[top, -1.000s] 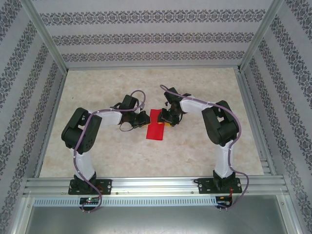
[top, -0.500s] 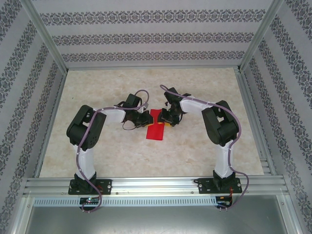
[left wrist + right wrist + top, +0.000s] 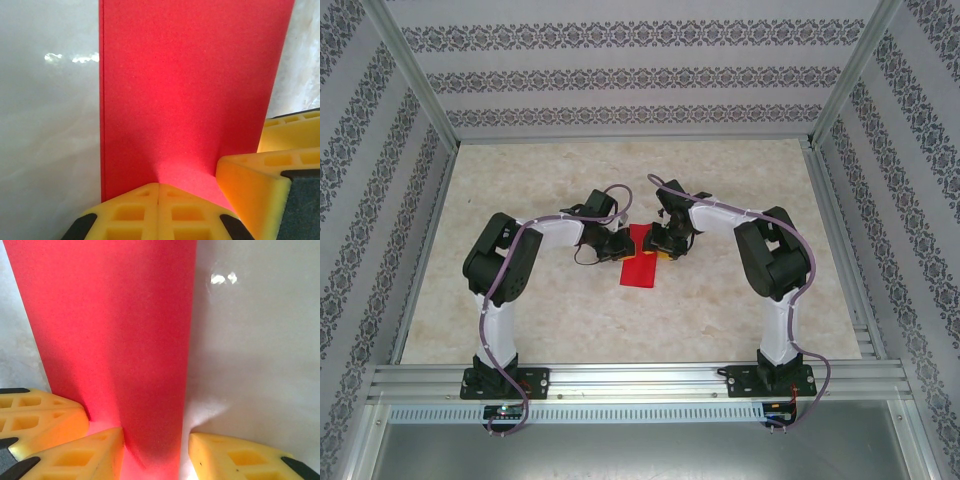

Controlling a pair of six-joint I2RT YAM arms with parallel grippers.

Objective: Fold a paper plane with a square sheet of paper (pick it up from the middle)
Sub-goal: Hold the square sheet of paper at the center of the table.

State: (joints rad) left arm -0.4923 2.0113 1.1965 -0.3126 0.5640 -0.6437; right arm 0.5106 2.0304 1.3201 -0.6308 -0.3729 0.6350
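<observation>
- From above, the red sheet of paper (image 3: 641,268) lies on the tabletop (image 3: 720,330), midway between my two arms, as a narrow oblong. My left claw (image 3: 620,245) is at the left edge of its far half and my right claw (image 3: 663,247) at the right edge. They face each other across it, and the near half lies bare.
- On my left wrist camera, my left claw (image 3: 158,187) is pressed tight shut, its two yellow tips meeting at the sheet's nearest edge. The paper (image 3: 190,90) looks slightly lifted just in front of the tips, but I cannot tell whether any of it is nipped between them. A yellow finger (image 3: 250,190) of my right claw rests on the sheet at the lower right.
- On my right wrist camera, my right claw (image 3: 156,435) stands partly open, fingers well apart. The sheet (image 3: 115,330) runs in between them and bulges up in a soft ridge. It lies against the left-hand finger, and a sliver of tabletop shows beside the other. A finger (image 3: 40,415) of my left claw sits at the lower left, by the sheet's opposite edge.
</observation>
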